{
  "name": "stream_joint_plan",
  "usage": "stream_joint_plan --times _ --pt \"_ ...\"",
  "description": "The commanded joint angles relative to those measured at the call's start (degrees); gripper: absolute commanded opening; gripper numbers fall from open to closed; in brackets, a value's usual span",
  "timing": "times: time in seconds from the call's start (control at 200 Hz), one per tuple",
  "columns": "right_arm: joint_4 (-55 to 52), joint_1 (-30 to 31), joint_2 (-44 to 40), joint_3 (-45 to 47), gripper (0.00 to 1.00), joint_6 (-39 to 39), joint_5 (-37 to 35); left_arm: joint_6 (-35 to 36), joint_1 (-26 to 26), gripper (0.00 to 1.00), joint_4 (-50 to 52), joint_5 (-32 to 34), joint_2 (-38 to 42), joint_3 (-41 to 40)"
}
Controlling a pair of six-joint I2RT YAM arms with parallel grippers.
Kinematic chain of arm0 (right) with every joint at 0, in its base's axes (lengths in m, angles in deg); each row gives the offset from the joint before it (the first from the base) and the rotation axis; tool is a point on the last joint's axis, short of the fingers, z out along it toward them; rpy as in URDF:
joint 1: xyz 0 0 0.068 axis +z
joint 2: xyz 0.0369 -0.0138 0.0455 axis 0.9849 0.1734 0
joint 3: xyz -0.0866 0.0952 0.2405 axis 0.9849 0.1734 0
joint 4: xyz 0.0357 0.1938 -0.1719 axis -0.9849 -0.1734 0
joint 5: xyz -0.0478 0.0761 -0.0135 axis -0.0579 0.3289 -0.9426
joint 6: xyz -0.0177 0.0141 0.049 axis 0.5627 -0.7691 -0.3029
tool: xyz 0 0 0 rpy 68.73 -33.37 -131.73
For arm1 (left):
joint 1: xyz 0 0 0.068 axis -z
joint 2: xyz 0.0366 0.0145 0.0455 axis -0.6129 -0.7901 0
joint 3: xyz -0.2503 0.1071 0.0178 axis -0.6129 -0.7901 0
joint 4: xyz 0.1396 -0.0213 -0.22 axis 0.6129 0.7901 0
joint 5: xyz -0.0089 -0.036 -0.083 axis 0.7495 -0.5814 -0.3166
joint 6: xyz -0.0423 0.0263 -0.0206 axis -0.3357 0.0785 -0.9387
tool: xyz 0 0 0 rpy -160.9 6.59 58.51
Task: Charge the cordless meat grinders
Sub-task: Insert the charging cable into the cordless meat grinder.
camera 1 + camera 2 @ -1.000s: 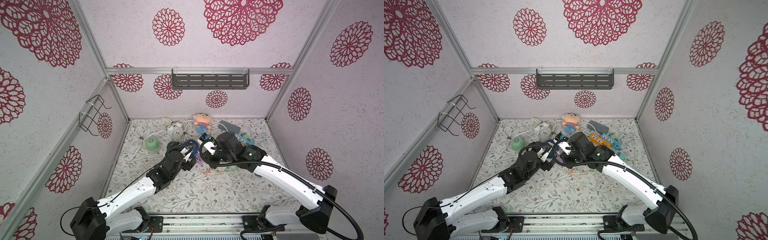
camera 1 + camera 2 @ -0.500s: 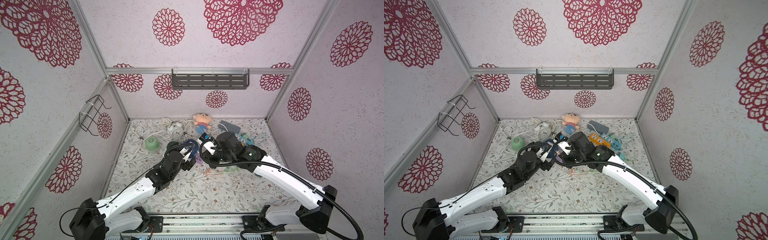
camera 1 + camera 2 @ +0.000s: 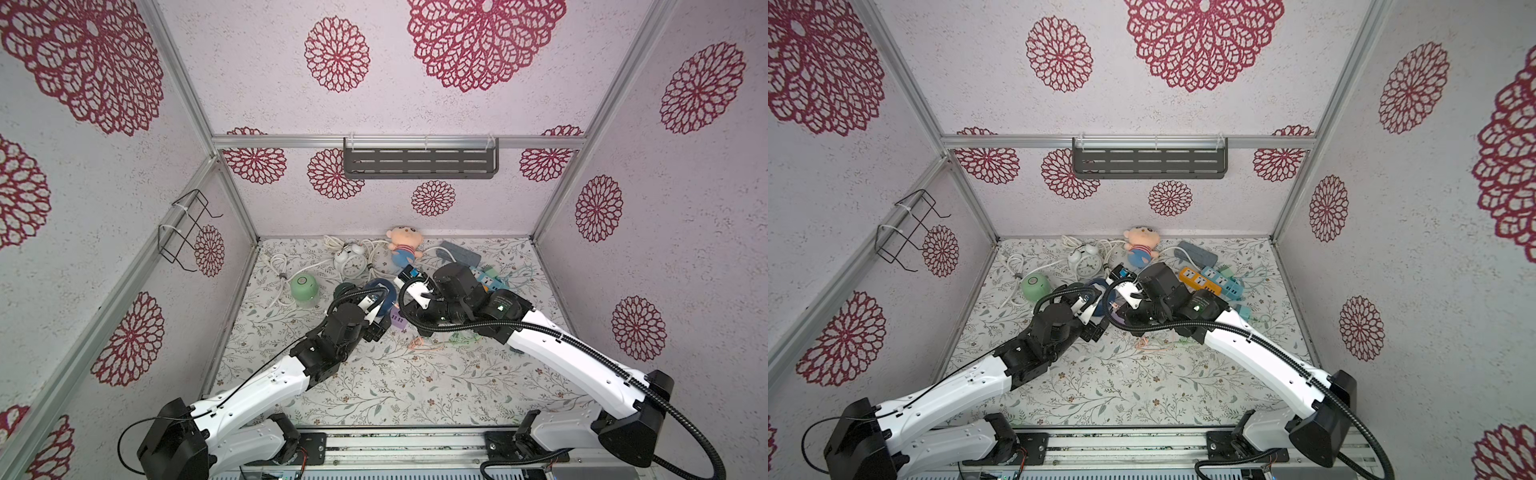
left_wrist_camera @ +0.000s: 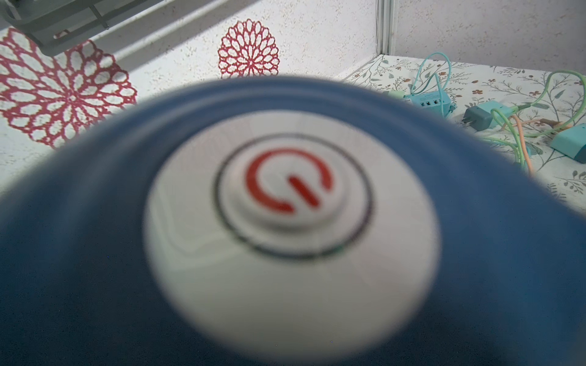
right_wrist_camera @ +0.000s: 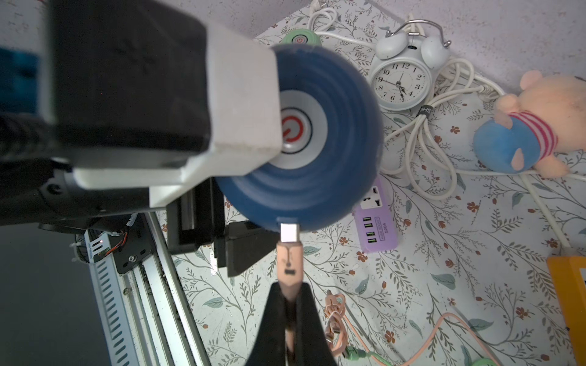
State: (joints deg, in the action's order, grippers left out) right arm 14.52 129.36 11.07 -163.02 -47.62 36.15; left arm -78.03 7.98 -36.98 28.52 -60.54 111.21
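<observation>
Obs.: navy blue grinder (image 3: 381, 286) at mid-frame in both top views, between the two arm tips and just beside the purple power strip (image 3: 398, 322). The left gripper (image 3: 379, 303) is on it, jaws spread nearly as wide as they go. One black finger (image 5: 242, 245) lies against the grinder's side. The dome faces the left wrist camera so closely that it fills that view, and the red power mark on the white button (image 4: 290, 183) is blurred but legible. The grinder looks clasped; it is lifted off the table. The right gripper (image 5: 290, 298) is pinched fully closed on a peach plug (image 5: 289, 263). The plug's silver tip (image 5: 289, 233) meets a notch in the grinder's rim: touching, depth of insertion not discernible. A peach cable (image 5: 444, 317) loops over the floral cloth near the closed jaws. The light green grinder (image 3: 304, 286) stands upright left of centre in both top views, apart from both arms, with white cords (image 3: 278, 270) just beside it. A white alarm clock (image 3: 350, 262) sits above centre, near the back wall.
</observation>
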Motion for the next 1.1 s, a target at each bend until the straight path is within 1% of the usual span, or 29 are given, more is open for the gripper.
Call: stream_joint_plan --times 0.0,0.34,0.711,1.096 --pt "3.41 -0.74 -0.27 -1.3 0.0 -1.56 2.5 1.33 1.37 0.59 -4.33 -0.05 0.68 -0.42" --pt "3.86 -1.36 0.18 -1.85 0.0 -2.24 4.28 2.77 3.13 0.58 -3.78 1.71 -0.57 -0.48" --pt "3.39 -1.57 -0.26 -2.03 0.0 -2.03 3.63 2.54 3.51 0.57 -3.78 1.63 -1.15 -1.12" --pt "3.23 -2.5 -0.09 -2.95 0.0 -1.89 4.94 1.99 4.06 0.56 -3.41 1.54 -0.99 -1.69"
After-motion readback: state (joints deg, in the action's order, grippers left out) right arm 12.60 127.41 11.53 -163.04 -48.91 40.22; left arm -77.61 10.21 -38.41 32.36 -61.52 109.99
